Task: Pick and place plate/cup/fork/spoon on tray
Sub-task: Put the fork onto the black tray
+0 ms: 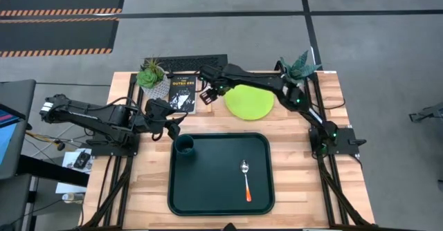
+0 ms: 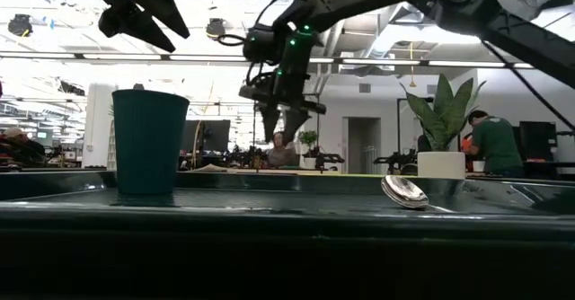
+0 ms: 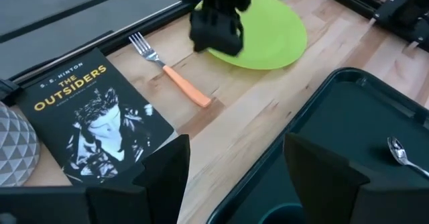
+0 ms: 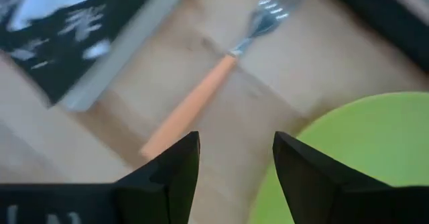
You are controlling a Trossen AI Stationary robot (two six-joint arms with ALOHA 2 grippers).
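lower your right tool (image 4: 231,160), fingers apart, squarely over the fork (image 4: 201,93) handle beside the plate (image 4: 348,150), then close.

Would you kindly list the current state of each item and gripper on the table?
cup: upright in the tray's corner.
spoon: lying in the tray.
fork: on the table between book and plate.
plate: flat on the table, outside the tray.
right gripper: open, above the fork.
left gripper: open, empty, above the cup.
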